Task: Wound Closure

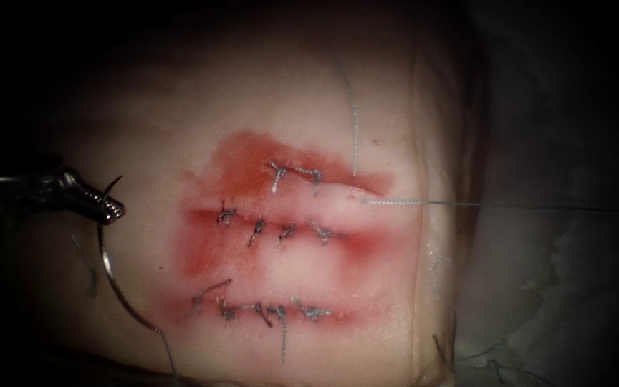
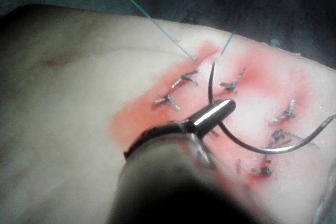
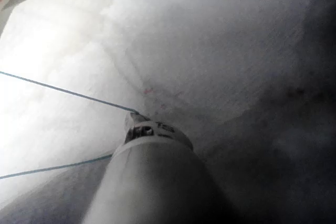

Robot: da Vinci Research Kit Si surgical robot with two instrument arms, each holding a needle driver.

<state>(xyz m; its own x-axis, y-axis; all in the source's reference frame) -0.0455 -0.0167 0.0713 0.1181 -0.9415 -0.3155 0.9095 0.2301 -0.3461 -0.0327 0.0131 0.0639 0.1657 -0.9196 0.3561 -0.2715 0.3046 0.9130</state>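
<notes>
Your left hand (image 1: 109, 208) sits at the left edge of the tissue (image 1: 109, 129), well left of the cuts, with its jaws closed on the curved needle (image 1: 120, 287). The grip is close to the pointed end: a short tip sticks up past the jaws, and the long body curves down and toward the near edge. The needle is clear of the tissue, not in it.

The left wrist view shows the same: the hand (image 2: 223, 107) is clamped on the needle (image 2: 257, 148) above the red fluid (image 2: 131, 121).

The thread (image 1: 424, 203) leaves the right end of the upper cut (image 1: 309, 188) and runs taut to the right. A second strand climbs toward the far side. Stitches (image 1: 281, 233) cross three cuts.

Your right hand (image 3: 137, 121) has thread (image 3: 68, 93) meeting its tip; I cannot tell how its jaws stand.
</notes>
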